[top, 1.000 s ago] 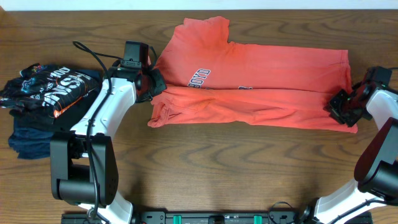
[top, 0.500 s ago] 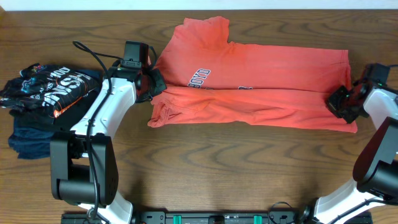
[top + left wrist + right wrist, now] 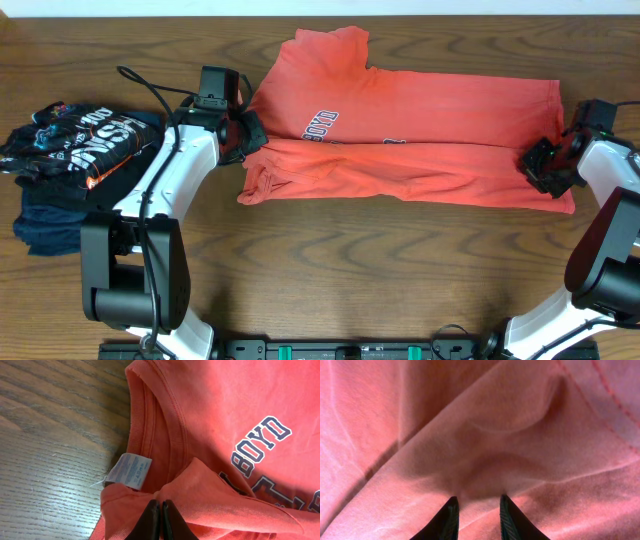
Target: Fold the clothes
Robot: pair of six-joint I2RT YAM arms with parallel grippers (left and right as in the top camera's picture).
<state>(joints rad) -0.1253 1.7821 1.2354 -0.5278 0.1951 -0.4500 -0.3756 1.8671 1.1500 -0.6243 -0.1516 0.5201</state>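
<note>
Seen from above, an orange-red short-sleeved cotton T-shirt lies sideways across the upper middle of the brown wood-grain desk, collar toward the left and hem toward the right, its lower long edge turned up over the body. The left fingers sit at the collar end, the right fingers at the hem corner. A stack of folded black and navy garments with white print lies at the far left.

In the left wrist view, the left fingers at bottom centre are pressed together on a raised fold of the T-shirt, below a white neck label and dark-blue, white-edged lettering.

In the right wrist view, the right fingers stand apart at the bottom edge, rumpled shirt cloth filling the frame.
</note>
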